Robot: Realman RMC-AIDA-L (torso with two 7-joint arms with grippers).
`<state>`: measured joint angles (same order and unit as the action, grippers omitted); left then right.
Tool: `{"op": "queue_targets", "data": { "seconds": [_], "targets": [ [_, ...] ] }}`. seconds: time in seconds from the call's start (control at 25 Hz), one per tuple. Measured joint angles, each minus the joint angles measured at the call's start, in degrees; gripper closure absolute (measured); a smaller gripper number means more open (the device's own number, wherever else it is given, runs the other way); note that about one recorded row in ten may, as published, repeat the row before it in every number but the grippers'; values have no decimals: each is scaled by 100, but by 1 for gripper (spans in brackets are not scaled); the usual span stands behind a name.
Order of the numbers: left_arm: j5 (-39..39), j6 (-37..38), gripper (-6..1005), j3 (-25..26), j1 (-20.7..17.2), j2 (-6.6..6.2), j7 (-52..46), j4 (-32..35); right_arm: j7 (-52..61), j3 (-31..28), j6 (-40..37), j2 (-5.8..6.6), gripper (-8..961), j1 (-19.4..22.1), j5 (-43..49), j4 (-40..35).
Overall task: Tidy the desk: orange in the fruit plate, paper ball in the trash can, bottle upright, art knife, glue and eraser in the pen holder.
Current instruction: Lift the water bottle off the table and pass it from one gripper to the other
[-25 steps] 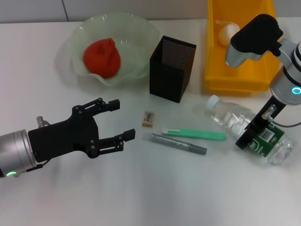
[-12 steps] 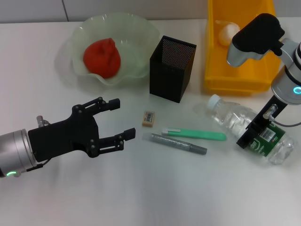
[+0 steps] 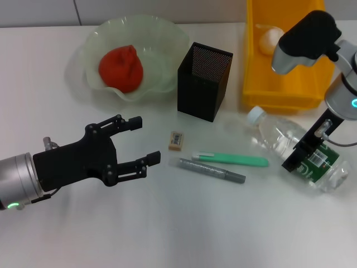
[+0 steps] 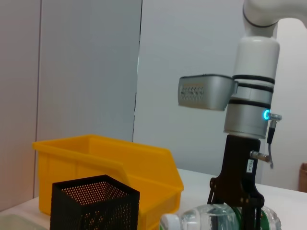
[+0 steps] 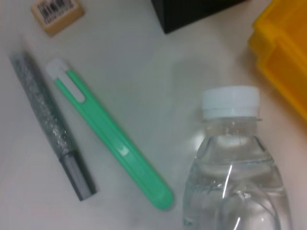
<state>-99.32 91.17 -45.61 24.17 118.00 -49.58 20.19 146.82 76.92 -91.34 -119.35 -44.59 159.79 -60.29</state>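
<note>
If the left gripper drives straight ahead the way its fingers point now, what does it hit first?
Probably the eraser: the open left gripper points at it across bare table. Its height above the table is unclear, so it might pass over.

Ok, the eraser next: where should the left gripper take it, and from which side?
Probably from straight above. The eraser lies flat on the table, low and small, so pinch its two long edges. The open left gripper is nearest; the pen holder and the grey stick stand clear of it.

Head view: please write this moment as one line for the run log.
right gripper: on lying bottle | left gripper: open, above table, idle | orange: in fruit plate | eraser: on table
</note>
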Motion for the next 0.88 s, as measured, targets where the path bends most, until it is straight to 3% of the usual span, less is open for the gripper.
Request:
{"op": "queue_targets", "data": {
  "seconds": [0.48,0.88],
  "targets": [
    [10,14,169,1,-8,-5,-29,73,-233,-297,-425,17,187,166,-417,-572],
    [20,324,169,286,-18,4,-214,80,-1248,-1457,-547,26,192,421,-1374,-657]
  ]
}}
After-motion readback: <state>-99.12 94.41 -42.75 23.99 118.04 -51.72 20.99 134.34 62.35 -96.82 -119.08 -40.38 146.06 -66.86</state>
